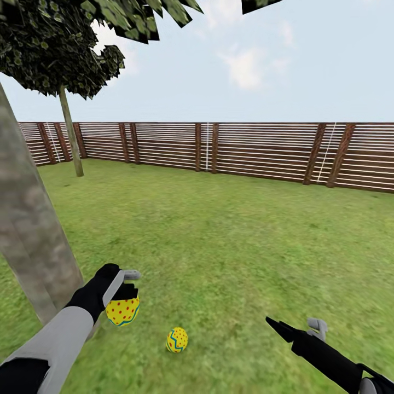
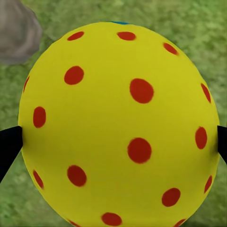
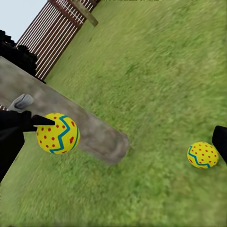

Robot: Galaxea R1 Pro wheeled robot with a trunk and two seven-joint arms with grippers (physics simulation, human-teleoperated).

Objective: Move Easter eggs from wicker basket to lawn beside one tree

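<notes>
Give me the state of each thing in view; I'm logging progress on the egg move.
Left gripper: shut on the held egg.
Held egg: off the grass, beside the tree trunk.
Egg on the lawn: lying loose on the grass, near the same trunk.
Right gripper: holds nothing; open or shut cannot be told.

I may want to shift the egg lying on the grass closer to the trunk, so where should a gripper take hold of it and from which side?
Grip the egg on the lawn across its rounded middle, coming straight down from above. It lies free on the grass, apart from the tree trunk, so the fingers can likely straddle its widest part. The open right gripper sits nearest; the left gripper already holds another egg.
</notes>
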